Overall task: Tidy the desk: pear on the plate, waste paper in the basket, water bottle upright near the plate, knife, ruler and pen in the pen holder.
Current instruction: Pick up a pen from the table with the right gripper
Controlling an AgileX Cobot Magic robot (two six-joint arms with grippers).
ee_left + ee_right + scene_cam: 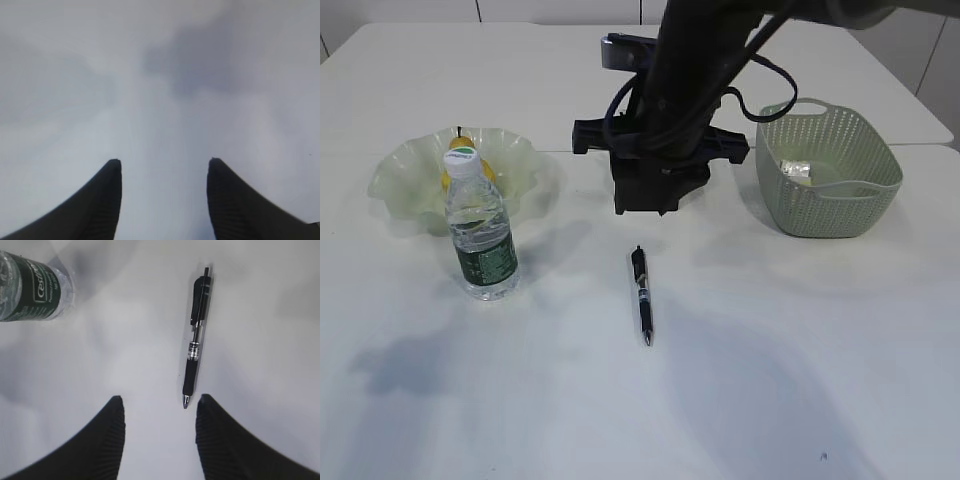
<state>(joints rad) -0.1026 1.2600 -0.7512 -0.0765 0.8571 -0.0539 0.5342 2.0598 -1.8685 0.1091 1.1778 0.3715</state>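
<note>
Right wrist view: right pincer point(159, 402) hangs over the table point(270, 390), fingers apart and empty; the pen point(196, 342) lies flat just ahead, its tip beside the right-hand finger.
Left pincer point(164, 162): fingers apart, nothing between them, only bare table below.
Pen, exterior view: lies alone on the table point(800, 380), in front of the holder point(655, 185), right of the bottle point(480, 225).
Bottle: upright, just in front of the plate point(405, 175).
Pear point(462, 170): in the plate, mostly behind the bottle.
Paper point(795, 170): in the basket point(830, 170), right of the holder.
Task state: by my reading, only the pen is left to put away.
Risk 1: the pen is thin, round and flat on the table; fingers closing off-centre would likely roll or skid it away instead of gripping it.
Risk 2: coming down too far would press the fingertips on the table.
Risk 3: carrying the pen to the holder, it may catch the rim and tip the holder or drop outside.
Hidden: the arm covers most of the holder, so its opening and contents cannot be seen; no knife or ruler shows anywhere.
That is the right arm.
</note>
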